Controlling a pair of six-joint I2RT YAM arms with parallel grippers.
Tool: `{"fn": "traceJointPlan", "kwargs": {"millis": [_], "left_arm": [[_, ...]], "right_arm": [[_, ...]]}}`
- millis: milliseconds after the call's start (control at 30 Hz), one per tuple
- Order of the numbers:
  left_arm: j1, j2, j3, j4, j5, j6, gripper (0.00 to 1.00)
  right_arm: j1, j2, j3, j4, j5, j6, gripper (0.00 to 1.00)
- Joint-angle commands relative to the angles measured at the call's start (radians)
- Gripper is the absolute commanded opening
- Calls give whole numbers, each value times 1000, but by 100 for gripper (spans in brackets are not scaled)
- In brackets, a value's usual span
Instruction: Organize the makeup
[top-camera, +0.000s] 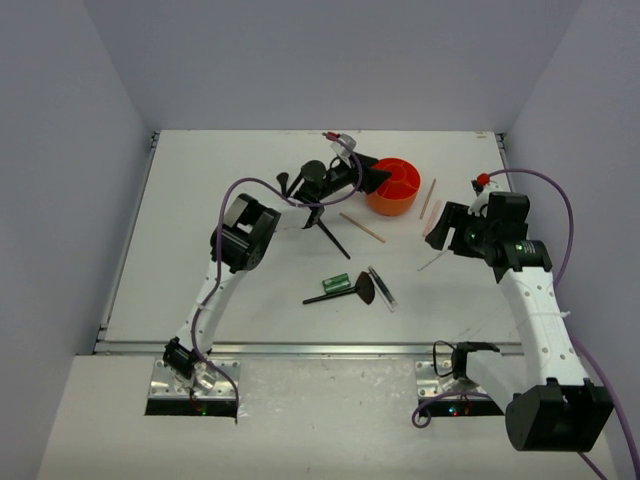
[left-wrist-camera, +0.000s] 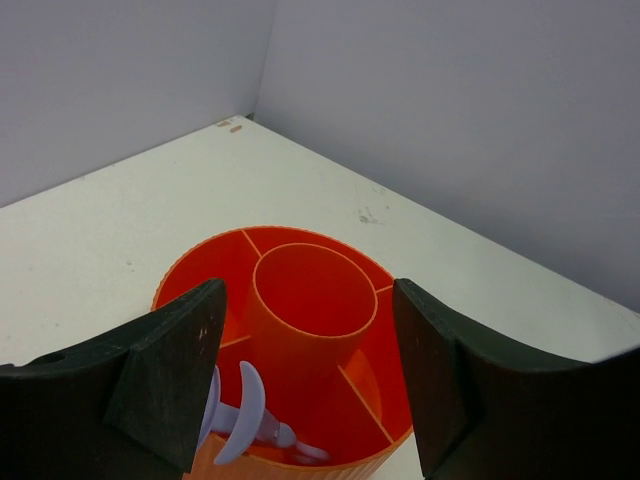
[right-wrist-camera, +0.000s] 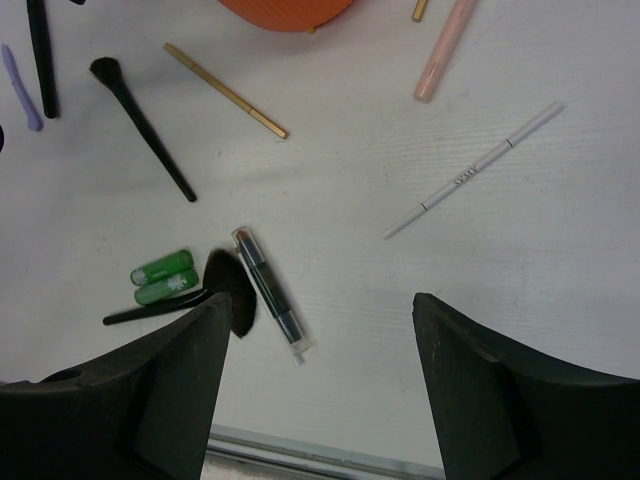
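Makeup, loose lot, spread over a white desk (top-camera: 200, 200) around an orange cup (top-camera: 393, 186).

Obscured or cut off: lilac tools (left-wrist-camera: 245, 415) lie in a near outer compartment of the cup, partly behind the left fingers (left-wrist-camera: 170, 380); their number cannot be told. Another lilac tool (right-wrist-camera: 22, 88) and a black handle (right-wrist-camera: 38, 55) sit at the left edge of the right wrist view, the handle cut off at the top. Pink stick (right-wrist-camera: 443, 50) also cut off at the top; from above, the right fingers (right-wrist-camera: 170, 390) hide part of it.

Axes, seen from above:
- Tan stick (top-camera: 361, 227): diagonal, far-left to near-right, near the cup.
- Second tan stick (top-camera: 428, 198): almost far-to-near, just right of the cup.
- Black brush (right-wrist-camera: 140, 125): head far-left, handle near-right.
- White pencil (right-wrist-camera: 475, 170): slanted near-left to far-right, apart from the rest.
- Fan brush (top-camera: 345, 292): handle left, head right.
- Two green tubes, side by side: just beside the fan brush on its far side.
- Dark stick (top-camera: 381, 287): just beside the fan head, angled far-left to near-right.

Fingers: left pair spread wide above the cup, holding nothing. Right pair spread wide above bare desk, holding nothing.

Room: pale grey walls on three sides; metal rail (top-camera: 300, 348) along the desk's near edge; faint marks on the desk by a far corner.
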Motion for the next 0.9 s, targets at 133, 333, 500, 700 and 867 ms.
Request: {"fn": "traceJointPlan", "kwargs": {"millis": [133, 333, 500, 700, 867], "left_arm": [[-5, -126, 132, -2, -30, 19, 65], [18, -220, 218, -189, -122, 117, 61], [119, -361, 255, -752, -415, 266, 56], [248, -570, -17, -1215, -661, 347, 57], [325, -611, -174, -1442, -647, 200, 57]], "right_arm": [[2, -12, 13, 46, -1, -9, 74], [2, -23, 28, 79, 48, 24, 71], [2, 24, 80, 54, 122, 50, 71], [3, 78, 69, 39, 155, 106, 70], [4, 102, 48, 55, 166, 124, 70]]}}
